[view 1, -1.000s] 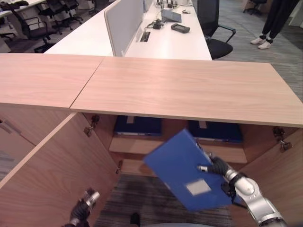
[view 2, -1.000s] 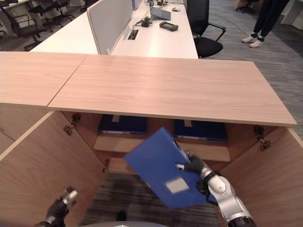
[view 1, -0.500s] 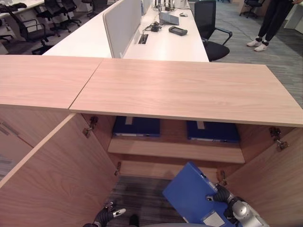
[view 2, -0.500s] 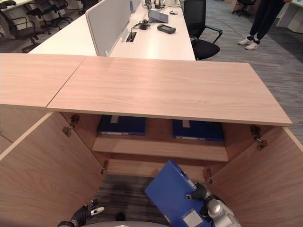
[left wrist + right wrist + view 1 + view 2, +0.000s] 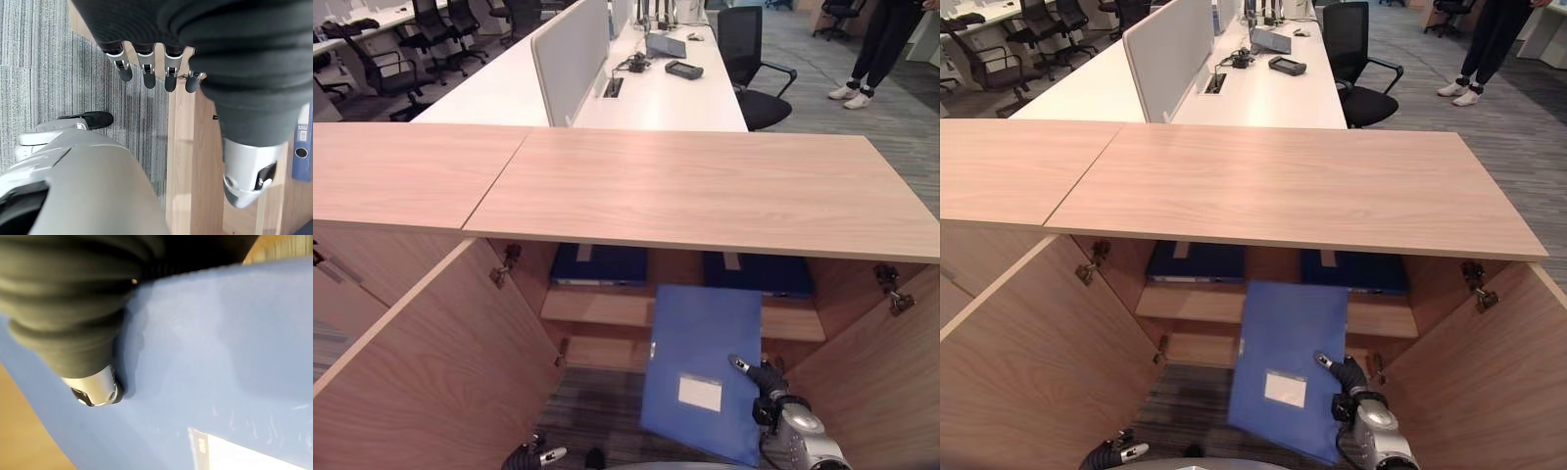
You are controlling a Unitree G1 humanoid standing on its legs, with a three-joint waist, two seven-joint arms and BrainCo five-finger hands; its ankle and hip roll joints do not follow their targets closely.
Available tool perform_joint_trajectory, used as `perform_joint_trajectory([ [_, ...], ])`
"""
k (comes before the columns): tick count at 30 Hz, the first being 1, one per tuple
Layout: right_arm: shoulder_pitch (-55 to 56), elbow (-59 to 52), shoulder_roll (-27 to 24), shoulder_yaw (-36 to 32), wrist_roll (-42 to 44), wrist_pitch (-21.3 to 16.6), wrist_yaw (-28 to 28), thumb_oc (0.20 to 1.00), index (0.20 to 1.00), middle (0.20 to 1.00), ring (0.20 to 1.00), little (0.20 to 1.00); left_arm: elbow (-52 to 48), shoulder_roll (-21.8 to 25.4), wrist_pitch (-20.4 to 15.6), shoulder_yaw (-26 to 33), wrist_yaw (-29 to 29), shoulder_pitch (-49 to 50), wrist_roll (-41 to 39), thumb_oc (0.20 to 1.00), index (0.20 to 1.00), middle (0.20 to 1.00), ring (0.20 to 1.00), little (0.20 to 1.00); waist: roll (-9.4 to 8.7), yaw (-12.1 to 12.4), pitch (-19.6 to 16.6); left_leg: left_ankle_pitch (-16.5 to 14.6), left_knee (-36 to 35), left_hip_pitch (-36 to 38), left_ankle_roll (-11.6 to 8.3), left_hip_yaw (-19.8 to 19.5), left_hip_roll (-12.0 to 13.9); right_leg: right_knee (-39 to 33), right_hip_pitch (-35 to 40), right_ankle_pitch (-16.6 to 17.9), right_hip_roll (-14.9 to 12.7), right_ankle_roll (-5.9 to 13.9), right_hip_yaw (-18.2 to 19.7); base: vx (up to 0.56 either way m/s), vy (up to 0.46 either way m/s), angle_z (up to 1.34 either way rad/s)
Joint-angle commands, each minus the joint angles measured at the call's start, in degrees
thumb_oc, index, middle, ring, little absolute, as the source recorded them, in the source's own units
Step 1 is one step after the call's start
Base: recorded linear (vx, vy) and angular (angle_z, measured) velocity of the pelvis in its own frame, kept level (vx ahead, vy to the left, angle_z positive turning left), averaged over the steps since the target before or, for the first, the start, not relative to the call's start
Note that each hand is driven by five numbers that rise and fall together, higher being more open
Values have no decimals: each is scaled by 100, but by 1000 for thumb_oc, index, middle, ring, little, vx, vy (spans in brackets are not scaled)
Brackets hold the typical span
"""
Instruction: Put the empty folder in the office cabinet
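Beyond stand white desks (image 5: pixel 661 93), a black office chair (image 5: pixel 749 49), and seemingly a person's legs (image 5: pixel 876 49).

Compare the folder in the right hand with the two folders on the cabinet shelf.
The held blue folder hangs in front of the open cabinet, tilted, its cover and white label facing the camera; the two shelf folders lie flat on the upper shelf. The held one is pinched by the right hand; the shelf ones are untouched. All three are blue; the shelf pair look darker.

Right hand (image 5: pixel 766 378) fingers behind folder (image 5: pixel 703 367)
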Motion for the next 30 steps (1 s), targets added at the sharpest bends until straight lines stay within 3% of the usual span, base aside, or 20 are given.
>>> perform_joint_trajectory([
  [1, -612, -225, 55, -535, 1072, -636, 156, 200, 200, 200, 200, 200, 152, 274, -206, -50, -138, -185, 192, 1000, 1000, 1000, 1000, 1000, -11, 228, 165, -952, 80, 591, 66, -124, -18, 139, -379, 192, -116, 296, 77, 0, 0, 0],
  [15, -1159, -84, 515, -973, 2331, -1017, -392, 200, 200, 200, 200, 200, -21, 285, -218, -155, 65, -113, 41, 1000, 1000, 1000, 1000, 1000, 31, 351, 152, -996, 102, 611, 72, -174, -33, 206, -353, 130, -114, 293, 43, 7, 1, 0],
  [20, -1593, 96, 714, -1273, 3132, -1269, -626, 200, 200, 200, 200, 200, -182, 342, -210, -265, 148, -118, -102, 1000, 1000, 1000, 1000, 1000, 55, 452, 189, -1009, 115, 584, 73, -220, -43, 253, -365, 91, -119, 300, 3, 6, 1, 0],
  [28, -2592, 288, 572, -1586, 3754, -1602, -918, 200, 200, 200, 200, 200, -384, 455, -246, -673, 176, -189, -134, 1000, 1000, 1000, 1000, 1000, 149, 700, 415, -957, 163, 355, 96, -343, -115, 419, -548, 47, -176, 328, -125, -16, 3, 4],
  [30, -3069, 455, 518, -1579, 3998, -1620, -1123, 200, 200, 200, 200, 200, -941, 477, -222, -857, 228, -377, -560, 1000, 1000, 1000, 1000, 1000, 166, 734, 482, -927, 179, 245, 102, -392, -140, 470, -634, 50, -196, 330, -148, -46, 9, 18],
])
